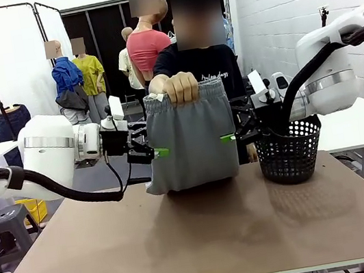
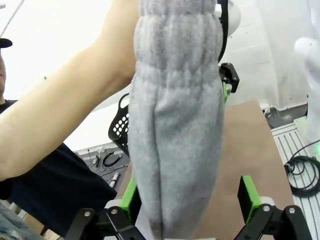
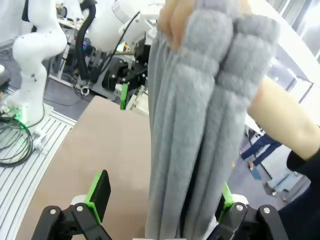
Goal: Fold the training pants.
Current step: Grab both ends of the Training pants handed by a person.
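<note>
A person's hand (image 1: 181, 87) holds the light grey training pants (image 1: 189, 139) up by the gathered waistband, over the far edge of the table. The bundle hangs bunched, and its lower end is clear of the tabletop. My left gripper (image 1: 157, 153) is open at the pants' left edge. In the left wrist view the cloth (image 2: 175, 135) hangs between the spread green fingers (image 2: 248, 192) of this gripper (image 2: 189, 200). My right gripper (image 1: 230, 137) is open at the right edge. Its wrist view shows the pants (image 3: 200, 125) between its own fingers (image 3: 100, 192), gripper (image 3: 162, 197).
A black mesh basket (image 1: 289, 150) stands at the table's far right, just behind my right gripper. The brown tabletop (image 1: 198, 238) stretches bare toward me. The person stands directly behind the pants. A grey stool (image 1: 6, 230) is on the floor off the left side.
</note>
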Controlling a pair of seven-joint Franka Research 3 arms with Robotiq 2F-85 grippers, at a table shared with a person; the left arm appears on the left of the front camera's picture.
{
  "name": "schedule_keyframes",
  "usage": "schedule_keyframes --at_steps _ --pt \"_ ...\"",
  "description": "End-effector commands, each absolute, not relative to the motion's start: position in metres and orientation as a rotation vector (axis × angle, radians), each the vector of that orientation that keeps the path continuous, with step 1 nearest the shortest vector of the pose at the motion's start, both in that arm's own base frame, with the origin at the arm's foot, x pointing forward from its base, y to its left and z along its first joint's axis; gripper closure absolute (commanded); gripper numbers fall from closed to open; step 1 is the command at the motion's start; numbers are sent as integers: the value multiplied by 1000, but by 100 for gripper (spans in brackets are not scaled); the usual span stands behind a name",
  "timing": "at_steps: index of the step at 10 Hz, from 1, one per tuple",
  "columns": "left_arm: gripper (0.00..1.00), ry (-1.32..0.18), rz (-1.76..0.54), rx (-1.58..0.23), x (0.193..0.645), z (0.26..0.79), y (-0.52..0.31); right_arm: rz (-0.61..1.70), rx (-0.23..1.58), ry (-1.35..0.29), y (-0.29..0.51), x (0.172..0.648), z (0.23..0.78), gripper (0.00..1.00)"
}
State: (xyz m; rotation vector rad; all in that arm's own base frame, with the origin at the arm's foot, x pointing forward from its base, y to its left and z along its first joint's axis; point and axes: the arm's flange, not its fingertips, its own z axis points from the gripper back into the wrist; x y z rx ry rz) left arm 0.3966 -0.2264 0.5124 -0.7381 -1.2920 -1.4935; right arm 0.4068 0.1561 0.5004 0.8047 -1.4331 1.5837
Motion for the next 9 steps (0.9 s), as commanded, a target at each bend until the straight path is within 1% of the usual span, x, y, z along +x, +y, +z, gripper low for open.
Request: schedule_keyframes --at_steps 1,3,5,7,8,9 --pt "0 -1298 -1444 -800 404 513 -239 1585 842 -1485 168 412 504 0" --pt "0 -1302 -1410 -834 407 516 -248 1582 883 -1489 177 414 514 0" --pt "0 -1266 -1388 -897 406 521 -258 1560 936 -1462 183 415 527 0" --pt "0 -1262 -1395 -944 407 528 -260 1543 976 -1443 186 419 532 0" --pt "8 -1258 -1400 -947 406 530 -260 1525 969 -1437 186 420 532 0" --pt "26 -1256 -1388 -983 406 534 -259 1524 983 -1383 187 422 530 0"
